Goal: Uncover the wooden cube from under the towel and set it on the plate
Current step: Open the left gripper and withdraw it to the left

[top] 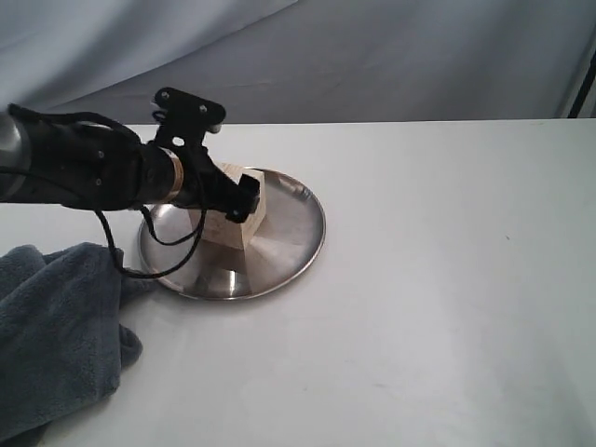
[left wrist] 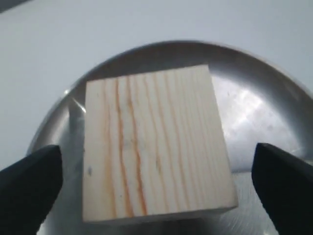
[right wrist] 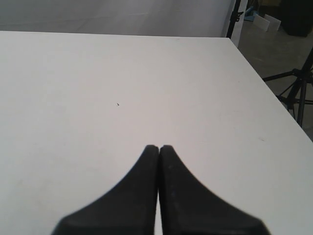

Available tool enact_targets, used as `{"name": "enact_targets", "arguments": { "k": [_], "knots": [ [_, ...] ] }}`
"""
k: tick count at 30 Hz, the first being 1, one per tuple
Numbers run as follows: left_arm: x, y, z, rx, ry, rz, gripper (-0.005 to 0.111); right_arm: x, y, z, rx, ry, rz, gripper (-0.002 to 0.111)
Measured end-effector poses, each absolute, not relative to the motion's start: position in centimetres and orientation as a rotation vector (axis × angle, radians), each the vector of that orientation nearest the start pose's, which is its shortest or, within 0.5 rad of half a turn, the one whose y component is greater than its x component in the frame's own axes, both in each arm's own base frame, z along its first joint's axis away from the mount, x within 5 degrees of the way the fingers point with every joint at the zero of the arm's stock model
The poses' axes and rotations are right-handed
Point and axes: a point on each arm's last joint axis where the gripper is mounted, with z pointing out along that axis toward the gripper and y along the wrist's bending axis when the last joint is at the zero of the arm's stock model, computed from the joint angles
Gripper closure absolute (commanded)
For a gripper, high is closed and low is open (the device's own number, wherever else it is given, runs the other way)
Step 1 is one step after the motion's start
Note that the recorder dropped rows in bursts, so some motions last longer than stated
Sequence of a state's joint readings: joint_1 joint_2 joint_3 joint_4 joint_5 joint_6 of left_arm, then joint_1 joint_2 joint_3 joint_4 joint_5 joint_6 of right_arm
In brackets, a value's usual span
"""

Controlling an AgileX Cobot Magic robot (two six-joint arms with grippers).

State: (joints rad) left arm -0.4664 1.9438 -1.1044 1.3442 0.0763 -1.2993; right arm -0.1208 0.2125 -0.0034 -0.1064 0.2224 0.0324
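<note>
Straddling the grain-striped wooden cube [top: 222, 231] on the round steel plate [top: 289, 233], left gripper [left wrist: 156, 169] spread wide, clasping nothing; right gripper [right wrist: 159, 149] pinched together, empty; fluffy towel [top: 56, 335] heaped near-left.

You find nothing to read in any of the three views: no text, label, brand, number or sign is legible.
</note>
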Motion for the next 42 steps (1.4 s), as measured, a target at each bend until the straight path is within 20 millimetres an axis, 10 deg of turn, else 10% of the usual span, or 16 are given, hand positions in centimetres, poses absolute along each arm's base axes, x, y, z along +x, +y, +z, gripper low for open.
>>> {"name": "enact_targets", "arguments": {
  "k": [7, 13, 22, 42],
  "knots": [
    [32.2, -15.9, 27.6, 0.491, 1.975, -0.232, 0.002, 6.9, -1.0, 18.1, 0.063, 1.916, -0.152, 0.108],
    [23.5, -15.5, 33.5, 0.667, 1.682, -0.678, 0.002, 6.9, -1.0, 18.1, 0.063, 1.916, -0.152, 0.108],
    [15.5, -15.1, 31.2, 0.985, 1.581, -1.048, 0.002, 6.9, -1.0, 18.1, 0.063, 1.916, -0.152, 0.108],
    [12.4, -14.1, 24.9, 1.091, 1.787, -1.136, 0.002, 6.9, -1.0, 18.1, 0.063, 1.916, -0.152, 0.108]
  ]
}}
